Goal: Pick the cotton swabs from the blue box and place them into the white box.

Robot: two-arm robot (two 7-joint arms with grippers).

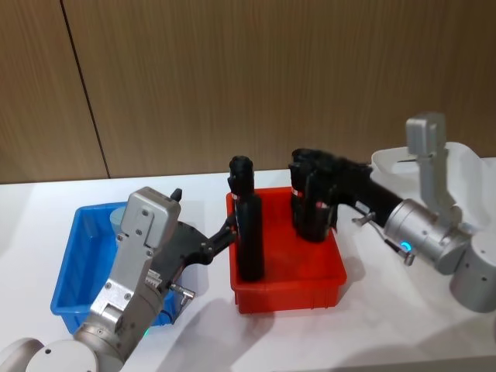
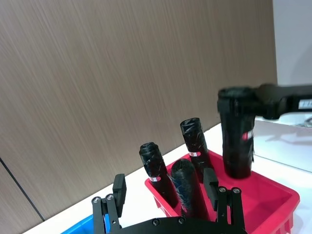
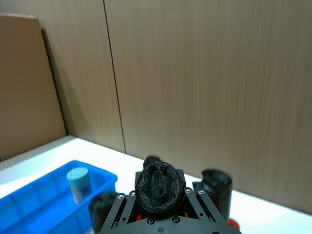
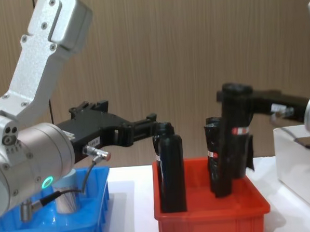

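One cotton swabs jar (image 3: pixel 78 184) with a pale blue lid stands upright in the blue box (image 1: pixel 71 267); it also shows behind my left arm (image 4: pixel 68 197). My left gripper (image 2: pixel 165 187) is open at the left end of the red bin (image 1: pixel 291 288), its fingers wide and empty just short of an upright black roll (image 1: pixel 248 232). My right gripper (image 1: pixel 311 177) is shut on another black roll (image 4: pixel 233 143), held slightly raised over the bin's right side. At the far right, beyond my right arm, sits the white box (image 1: pixel 465 167).
The red bin stands between the blue box and the white box, with more black rolls (image 2: pixel 195 141) upright inside. A wood-panel wall runs close behind the table. Bare white tabletop lies in front of the bins.
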